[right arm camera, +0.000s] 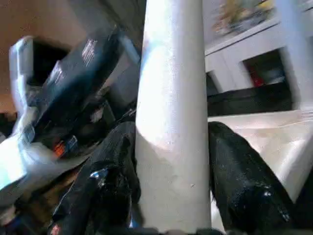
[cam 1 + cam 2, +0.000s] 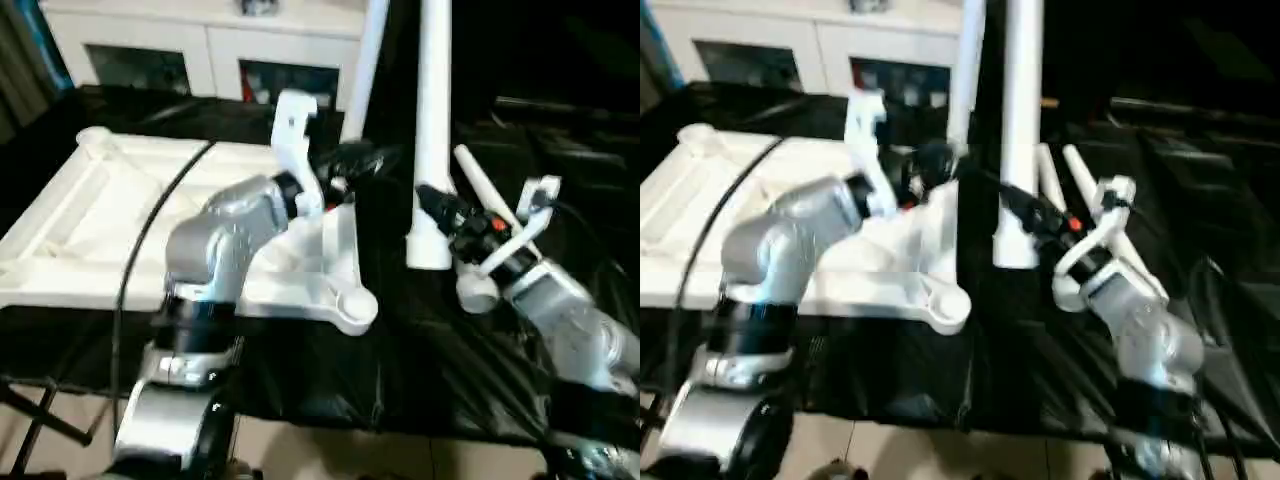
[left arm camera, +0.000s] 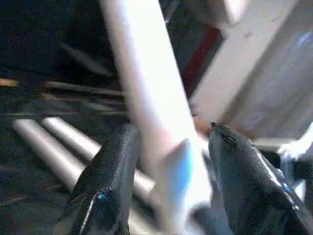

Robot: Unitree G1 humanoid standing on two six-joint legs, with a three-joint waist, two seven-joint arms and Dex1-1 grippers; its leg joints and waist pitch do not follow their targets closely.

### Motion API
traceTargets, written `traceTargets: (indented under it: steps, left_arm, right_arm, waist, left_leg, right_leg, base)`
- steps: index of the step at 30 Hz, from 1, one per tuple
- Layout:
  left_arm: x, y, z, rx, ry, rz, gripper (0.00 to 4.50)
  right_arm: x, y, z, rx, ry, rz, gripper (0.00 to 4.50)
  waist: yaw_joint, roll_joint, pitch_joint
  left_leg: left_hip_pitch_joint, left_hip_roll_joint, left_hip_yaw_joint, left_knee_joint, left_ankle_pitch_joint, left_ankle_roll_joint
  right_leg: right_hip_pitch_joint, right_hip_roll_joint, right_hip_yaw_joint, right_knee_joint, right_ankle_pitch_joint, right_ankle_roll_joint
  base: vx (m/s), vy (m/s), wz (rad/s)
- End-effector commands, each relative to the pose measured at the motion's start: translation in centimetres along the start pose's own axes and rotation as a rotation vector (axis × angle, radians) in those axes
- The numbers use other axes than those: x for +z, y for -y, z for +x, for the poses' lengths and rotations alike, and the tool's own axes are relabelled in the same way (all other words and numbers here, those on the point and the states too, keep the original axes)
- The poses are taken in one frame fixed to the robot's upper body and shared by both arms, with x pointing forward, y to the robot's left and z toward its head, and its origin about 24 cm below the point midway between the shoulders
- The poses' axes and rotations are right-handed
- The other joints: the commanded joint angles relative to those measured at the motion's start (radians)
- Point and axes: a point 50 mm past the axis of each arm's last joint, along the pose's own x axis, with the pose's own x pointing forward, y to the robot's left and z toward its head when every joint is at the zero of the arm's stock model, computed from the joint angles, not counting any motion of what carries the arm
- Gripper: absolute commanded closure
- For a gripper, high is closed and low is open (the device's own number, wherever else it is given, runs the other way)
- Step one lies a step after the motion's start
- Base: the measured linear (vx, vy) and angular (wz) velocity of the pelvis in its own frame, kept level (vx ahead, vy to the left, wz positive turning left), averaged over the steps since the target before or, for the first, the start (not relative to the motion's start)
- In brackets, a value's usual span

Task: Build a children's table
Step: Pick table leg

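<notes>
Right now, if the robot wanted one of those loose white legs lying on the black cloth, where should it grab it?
Best around the middle of a loose leg, coming from above. It lies flat on the black cloth, a slim round tube with its sides free, so fingers can straddle it crosswise. Its neighbour lies close, so aim for the outer side.

No text, label, brand, number or sign can be read anywhere in these pictures.
</notes>
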Motion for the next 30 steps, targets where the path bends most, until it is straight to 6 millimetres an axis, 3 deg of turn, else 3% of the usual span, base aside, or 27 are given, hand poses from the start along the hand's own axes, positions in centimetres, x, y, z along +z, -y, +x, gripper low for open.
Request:
traceTargets:
  steps: [1, 3, 6, 10, 11, 13, 14, 16, 22, 30]
  left_arm:
    - [-0.2, 0.5, 0.6, -0.018, -0.028, -0.02, 1.94]
    - [-0.4, 1.0, 0.7, -0.046, -0.025, -0.053, 1.94]
    - [-0.4, 1.5, 0.7, -0.083, -0.022, -0.083, 1.94]
    - [-0.5, 1.8, 0.6, -0.08, -0.034, -0.088, 1.94]
    - [-0.6, 1.7, 0.5, -0.067, -0.042, -0.09, 2.12]
    - [-0.6, 1.6, 0.4, -0.053, -0.045, -0.09, 2.29]
    - [-0.7, 1.1, 0.5, 0.03, -0.054, -0.087, 2.29]
    - [-0.8, 0.8, 0.5, 0.073, -0.055, -0.084, 2.42]
    - [-0.4, -0.7, 0.5, 0.248, -0.017, -0.008, 2.63]
    - [0.3, -0.6, 0.0, 0.233, 0.014, -0.001, 2.64]
  right_arm:
    - [-0.4, -0.9, 0.2, 0.06, -0.052, -0.005, 2.64]
    - [-1.1, -1.1, 0.4, 0.064, -0.102, -0.029, 2.64]
    - [-1.6, -1.3, 0.6, 0.066, -0.134, -0.046, 2.64]
    - [-1.9, -1.6, 0.7, 0.071, -0.167, -0.07, 2.64]
    - [-2.1, -1.8, 0.9, 0.074, -0.182, -0.088, 2.64]
    - [-2.1, -1.9, 1.0, 0.076, -0.19, -0.1, 2.64]
    - [-2.2, -2.3, 1.5, 0.078, -0.202, -0.132, 2.64]
    - [-2.2, -2.4, 1.7, 0.077, -0.205, -0.144, 2.64]
    - [-2.0, -2.6, 2.7, 0.061, -0.216, -0.194, 2.65]
    - [-2.2, -2.2, 2.8, 0.04, -0.261, -0.203, 2.65]
  waist:
    - [0.005, -0.003, -0.07]
    - [0.004, 0.001, -0.073]
    - [0.003, -0.004, -0.073]
    - [0.004, -0.001, -0.073]
    - [0.004, -0.007, -0.073]
    - [0.004, -0.004, -0.072]
    - [0.004, -0.01, -0.073]
    - [0.004, -0.006, -0.071]
    - [0.005, -0.013, -0.071]
    - [0.005, -0.003, -0.072]
  left_leg:
    - [0.008, 0.025, -0.019, -0.065, -0.202, 0.023]
    - [0.008, 0.028, -0.021, -0.066, -0.187, 0.019]
    - [0.007, 0.027, -0.019, -0.065, -0.175, 0.023]
    - [0.007, 0.03, -0.02, -0.066, -0.161, 0.026]
    - [0.006, 0.03, -0.019, -0.066, -0.154, 0.028]
    - [0.006, 0.03, -0.019, -0.065, -0.147, 0.029]
    - [0.005, 0.03, -0.018, -0.064, -0.144, 0.029]
    - [0.006, 0.03, -0.018, -0.064, -0.15, 0.028]
    - [0.004, 0.029, -0.02, -0.067, -0.149, 0.022]
    - [0.005, 0.028, -0.019, -0.064, -0.14, 0.026]
  right_leg:
    - [0.052, -0.058, 0.038, -0.098, -0.307, -0.147]
    - [0.053, -0.058, 0.037, -0.097, -0.289, -0.143]
    - [0.052, -0.059, 0.038, -0.096, -0.261, -0.155]
    - [0.051, -0.059, 0.039, -0.093, -0.237, -0.157]
    - [0.052, -0.059, 0.039, -0.091, -0.228, -0.159]
    - [0.051, -0.06, 0.04, -0.091, -0.224, -0.159]
    - [0.053, -0.059, 0.04, -0.09, -0.222, -0.157]
    - [0.052, -0.06, 0.04, -0.093, -0.236, -0.152]
    - [0.05, -0.059, 0.04, -0.095, -0.267, -0.118]
    - [0.051, -0.06, 0.041, -0.091, -0.222, -0.138]
  base:
    - [0.0, 0.0, 0.0]
    - [0.0, 0.0, 0.0]
    - [0.0, 0.0, 0.0]
    - [0.0, 0.0, 0.0]
    - [0.0, 0.0, 0.0]
    - [0.0, 0.0, 0.0]
    - [0.0, 0.0, 0.0]
    - [0.0, 0.0, 0.0]
    - [0.0, 0.0, 0.0]
    - [0.0, 0.0, 0.0]
